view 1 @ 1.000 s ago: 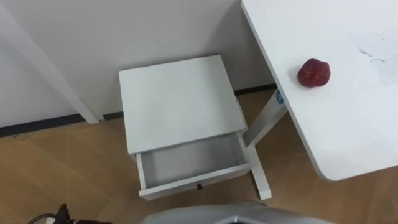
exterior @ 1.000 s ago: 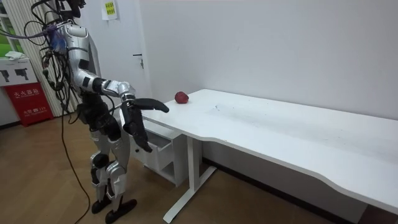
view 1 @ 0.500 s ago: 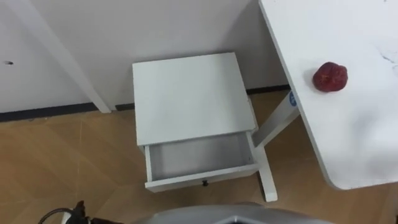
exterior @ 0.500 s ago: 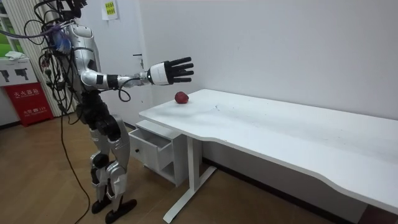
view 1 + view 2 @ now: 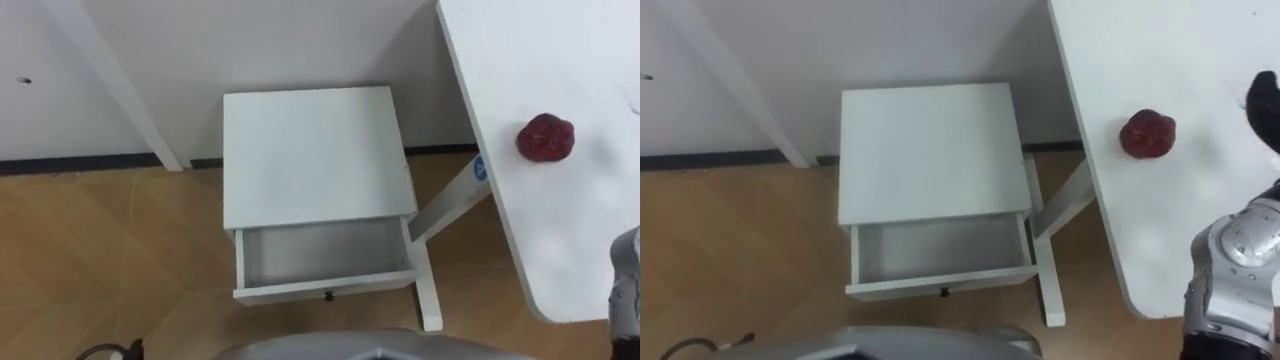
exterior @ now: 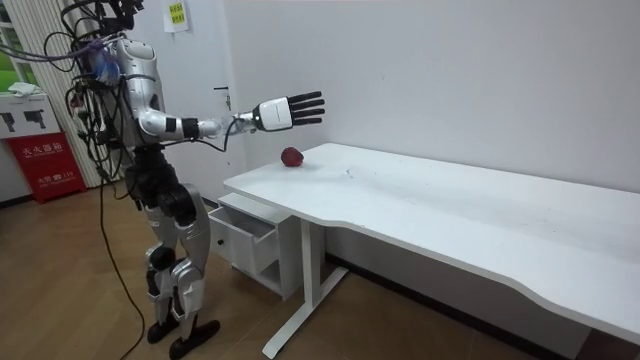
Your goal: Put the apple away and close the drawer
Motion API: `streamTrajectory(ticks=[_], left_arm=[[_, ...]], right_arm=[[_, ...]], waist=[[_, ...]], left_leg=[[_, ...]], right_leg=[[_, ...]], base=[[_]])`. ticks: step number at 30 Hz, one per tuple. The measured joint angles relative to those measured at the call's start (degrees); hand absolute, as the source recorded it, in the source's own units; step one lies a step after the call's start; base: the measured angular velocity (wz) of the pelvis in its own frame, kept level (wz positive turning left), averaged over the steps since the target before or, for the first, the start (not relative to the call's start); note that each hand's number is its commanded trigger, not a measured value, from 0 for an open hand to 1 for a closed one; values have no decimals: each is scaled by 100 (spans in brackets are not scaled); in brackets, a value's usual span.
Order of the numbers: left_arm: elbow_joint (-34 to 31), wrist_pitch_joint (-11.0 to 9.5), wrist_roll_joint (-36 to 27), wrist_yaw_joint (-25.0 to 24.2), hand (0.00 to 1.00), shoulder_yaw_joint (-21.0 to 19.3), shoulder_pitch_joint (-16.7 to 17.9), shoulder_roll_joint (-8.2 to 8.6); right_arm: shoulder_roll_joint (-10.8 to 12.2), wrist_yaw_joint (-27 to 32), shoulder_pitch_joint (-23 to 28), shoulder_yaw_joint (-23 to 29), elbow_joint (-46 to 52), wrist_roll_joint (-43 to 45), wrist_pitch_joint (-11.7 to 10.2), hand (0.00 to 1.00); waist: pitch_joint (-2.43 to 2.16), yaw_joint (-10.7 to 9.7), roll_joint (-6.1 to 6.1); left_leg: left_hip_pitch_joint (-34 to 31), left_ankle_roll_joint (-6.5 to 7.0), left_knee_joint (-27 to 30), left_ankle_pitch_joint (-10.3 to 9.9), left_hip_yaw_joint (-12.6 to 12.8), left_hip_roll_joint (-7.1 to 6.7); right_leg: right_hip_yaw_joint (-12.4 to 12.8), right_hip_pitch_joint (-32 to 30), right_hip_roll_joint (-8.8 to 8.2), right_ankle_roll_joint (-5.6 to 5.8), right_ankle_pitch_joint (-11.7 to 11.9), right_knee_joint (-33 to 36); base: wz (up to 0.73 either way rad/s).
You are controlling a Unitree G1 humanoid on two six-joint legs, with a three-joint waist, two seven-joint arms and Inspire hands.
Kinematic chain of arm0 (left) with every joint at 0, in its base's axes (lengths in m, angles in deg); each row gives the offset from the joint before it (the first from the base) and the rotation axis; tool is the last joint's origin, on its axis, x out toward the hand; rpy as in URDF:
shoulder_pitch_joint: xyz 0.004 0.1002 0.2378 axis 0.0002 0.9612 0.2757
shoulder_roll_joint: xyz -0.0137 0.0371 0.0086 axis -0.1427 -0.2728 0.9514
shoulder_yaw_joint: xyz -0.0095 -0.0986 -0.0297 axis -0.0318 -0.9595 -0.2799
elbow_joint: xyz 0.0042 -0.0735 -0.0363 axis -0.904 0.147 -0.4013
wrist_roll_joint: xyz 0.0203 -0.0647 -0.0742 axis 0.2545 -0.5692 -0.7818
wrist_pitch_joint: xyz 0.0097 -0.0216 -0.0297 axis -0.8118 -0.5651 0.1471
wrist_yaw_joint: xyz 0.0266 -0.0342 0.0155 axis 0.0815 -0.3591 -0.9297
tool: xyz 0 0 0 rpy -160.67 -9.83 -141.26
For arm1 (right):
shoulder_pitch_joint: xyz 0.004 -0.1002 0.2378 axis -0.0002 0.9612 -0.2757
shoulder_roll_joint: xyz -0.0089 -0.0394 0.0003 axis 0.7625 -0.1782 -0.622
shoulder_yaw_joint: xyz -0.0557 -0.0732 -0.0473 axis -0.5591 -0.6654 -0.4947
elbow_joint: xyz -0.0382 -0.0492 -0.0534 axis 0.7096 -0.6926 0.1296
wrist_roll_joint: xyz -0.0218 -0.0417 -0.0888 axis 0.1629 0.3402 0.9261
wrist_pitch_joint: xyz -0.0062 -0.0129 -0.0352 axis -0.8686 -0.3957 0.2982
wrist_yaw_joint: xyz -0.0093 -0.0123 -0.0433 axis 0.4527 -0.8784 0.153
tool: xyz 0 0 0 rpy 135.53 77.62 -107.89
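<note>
The reach for the apple [image 5: 545, 137] at right seemed in hand: right hand [image 6: 290, 108], fingers straight, hung over the counter [image 5: 560, 240]. Next, it likely needed lowering to grasp, then crossing to the open drawer [image 5: 320, 253].

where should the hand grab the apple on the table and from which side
Round its widest middle, from above. The apple is rounded and sits alone on the flat table, so thumb and fingers can likely close on opposite flanks unobstructed; the tabletop blocks any scoop from beneath. The right hand, open and raised near it, looks best placed.
</note>
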Motion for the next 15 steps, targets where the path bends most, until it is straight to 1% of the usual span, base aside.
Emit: streamTrajectory(ticks=[3,4,6,9,11,13,15], left_arm=[[-22,10,0,2,0,6,35,-13],[-29,14,-2,3,0,7,52,-21],[-31,16,0,4,0,7,62,-20],[-56,16,3,5,0,6,138,-19],[-95,23,56,5,0,5,212,-19],[-153,41,58,4,0,0,254,-19],[-220,57,54,-11,0,-2,272,-19]], right_arm=[[-62,-181,-58,-73,-47,-6,51,0],[-80,-301,-95,-139,-101,-7,67,0],[-85,-598,-123,-250,-183,-5,110,0],[-85,-923,-129,-368,-344,-10,122,0],[-85,-1228,-131,-432,-441,-10,266,0],[-90,-1445,-203,-432,-625,-44,323,0],[-99,-1700,-310,-432,-763,-68,428,0]], waist=[[5,23,-8],[-1,20,-22],[7,53,-45],[4,60,-56],[10,50,-55],[9,50,-56],[7,43,-53]], left_leg=[[30,0,7,0,-46,-4],[39,0,13,0,-59,-6],[30,0,25,0,-80,-5],[29,0,53,0,-93,-6],[-3,0,87,0,-126,-12],[-12,0,109,-1,-131,-14],[-22,0,124,-1,-134,-15]], right_leg=[[-81,56,-11,0,0,-12],[-104,74,-16,0,0,-21],[-103,75,-16,0,1,-27],[-121,76,-22,-1,1,-19],[-151,76,-32,-1,1,-4],[-153,79,-35,-1,1,2],[-158,79,-36,-2,2,6]], base=[[10],[8],[5],[3],[6],[2],[0]])
